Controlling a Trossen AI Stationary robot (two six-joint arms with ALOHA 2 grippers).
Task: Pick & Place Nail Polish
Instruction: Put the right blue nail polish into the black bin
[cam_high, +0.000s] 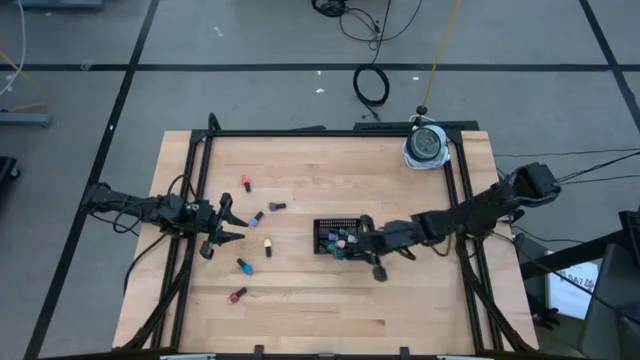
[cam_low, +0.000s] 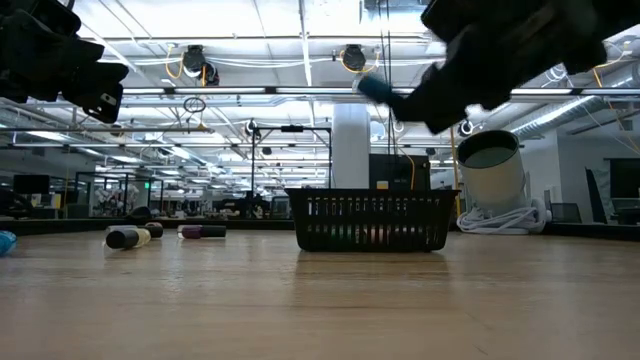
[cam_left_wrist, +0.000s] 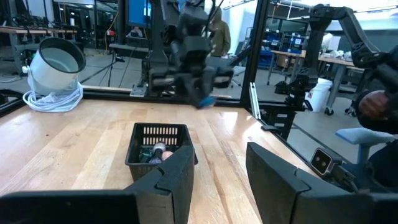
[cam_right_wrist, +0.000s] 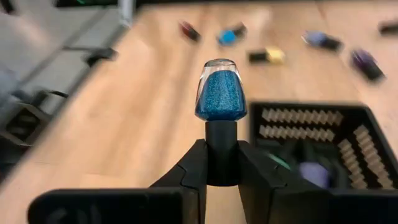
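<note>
**Ana:** Wooden counter fills the middle of the high view, with a black frame round it. What sits on it?

**Ben:** Largest, the black mesh tray, right of centre, already holding several bottles. Loose nail polish bottles lie on their sides left of it, in the middle left of the frame.

**Ana:** And the arms?

**Ben:** The right tool is clamped on the dark cap of a blue glitter bottle. In the right wrist view the bottle's long axis runs straight out from the fingertips, glass end leading. The tray's near wall lies just beside it, toward the lower right of that picture, so I judge the drop calls only for a short shift over the rim.

**Ana:** The left one?

**Ben:** The left tool waits at the left of the high view, fingers apart and empty, nearer the loose bottles.
</note>
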